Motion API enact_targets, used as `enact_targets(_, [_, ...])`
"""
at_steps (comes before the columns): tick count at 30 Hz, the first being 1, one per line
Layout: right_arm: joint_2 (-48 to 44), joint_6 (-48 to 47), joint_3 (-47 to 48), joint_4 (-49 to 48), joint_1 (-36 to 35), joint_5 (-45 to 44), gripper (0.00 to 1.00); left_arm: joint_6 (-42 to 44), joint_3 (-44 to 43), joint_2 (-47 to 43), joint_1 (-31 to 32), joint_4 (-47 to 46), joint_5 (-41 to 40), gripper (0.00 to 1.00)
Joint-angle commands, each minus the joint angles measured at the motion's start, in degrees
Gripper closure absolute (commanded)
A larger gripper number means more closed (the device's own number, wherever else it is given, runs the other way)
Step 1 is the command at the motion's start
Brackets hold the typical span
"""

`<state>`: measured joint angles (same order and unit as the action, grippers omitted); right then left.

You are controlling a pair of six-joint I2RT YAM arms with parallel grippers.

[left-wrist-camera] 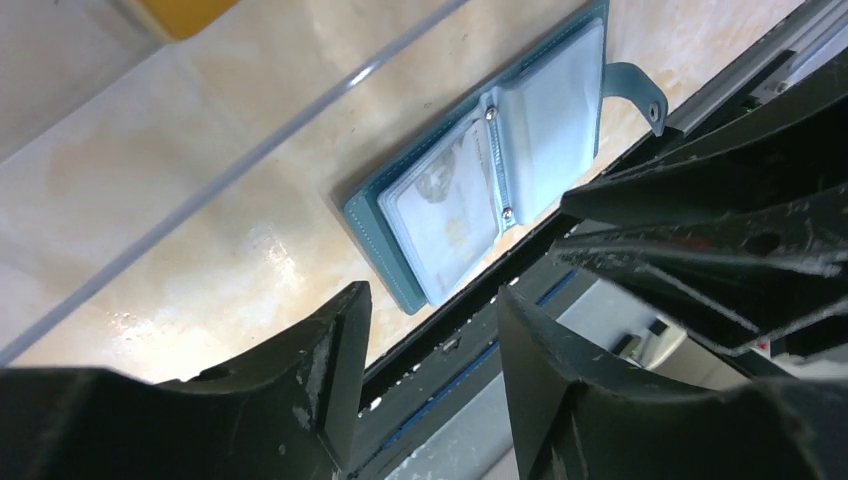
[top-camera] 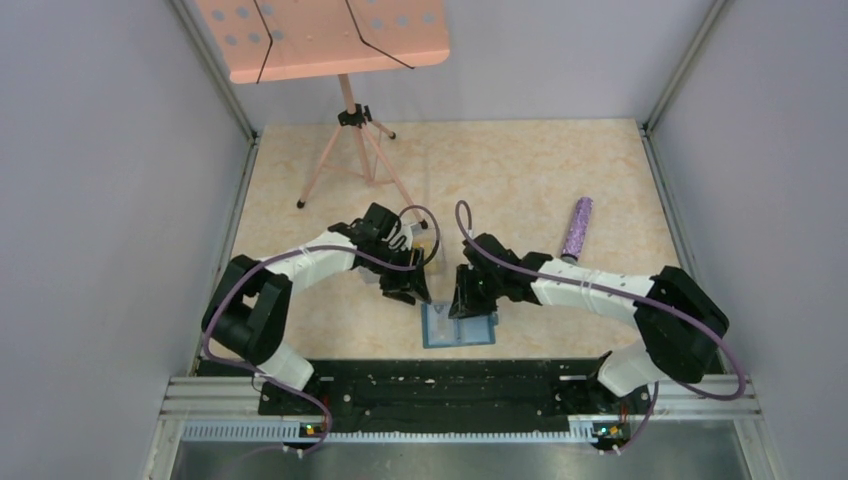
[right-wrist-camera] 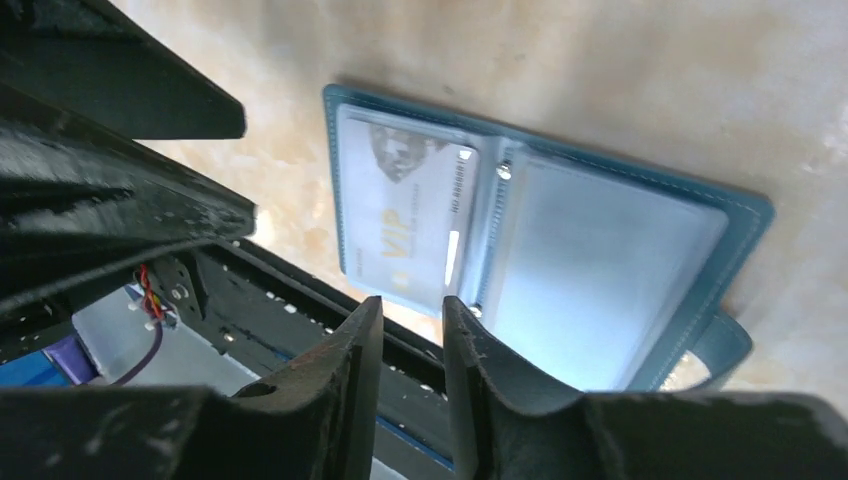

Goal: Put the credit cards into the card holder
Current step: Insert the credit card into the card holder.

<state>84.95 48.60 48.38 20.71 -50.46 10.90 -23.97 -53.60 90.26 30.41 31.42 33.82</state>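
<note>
Hovers empty left fingers (left-wrist-camera: 335, 370), parted, and empty right fingers (right-wrist-camera: 350, 375), narrow, over card holder (right-wrist-camera: 590, 240) laid open on table (top-camera: 540, 180), exposing slots with 1 credit card (right-wrist-camera: 405, 215) inside

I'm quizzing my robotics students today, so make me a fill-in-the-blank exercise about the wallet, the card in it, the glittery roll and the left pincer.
1. The card holder lies ___ on the table, with its sleeves facing up.
2. The credit card in its sleeve reads ___ in gold letters.
3. The glittery roll is ___ in colour.
4. The left pincer grips ___ at all.
Missing words: open; VIP; purple; nothing.
</note>
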Motion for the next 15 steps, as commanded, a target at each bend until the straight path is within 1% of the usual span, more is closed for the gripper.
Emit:
enact_targets(1, [-3.57, 0.20, -4.77, 1.17, 1.81, -1.94, 0.75, -3.10, 2.57, 1.35, -1.37, -4.90, 6.70, 0.45])
enact_targets(5, [-5.62, 0.77, -9.21, 1.30, 4.25, -1.84, 0.88, -4.31, 3.96, 1.90, -1.33, -6.16, 5.26, 0.44])
enact_targets(8, [-7.38, 2.78, -12.43, 1.82, 5.64, -2.67, 1.00, -4.57, 5.02, 1.63, -1.29, -6.29, 2.54, 0.43])
enact_targets(15, [-8.72, 5.48, -17.09, 0.78, 6.34, -3.29, 1.00, -6.69, 8.45, -0.77, -0.69, -7.89, -2.81, 0.41])
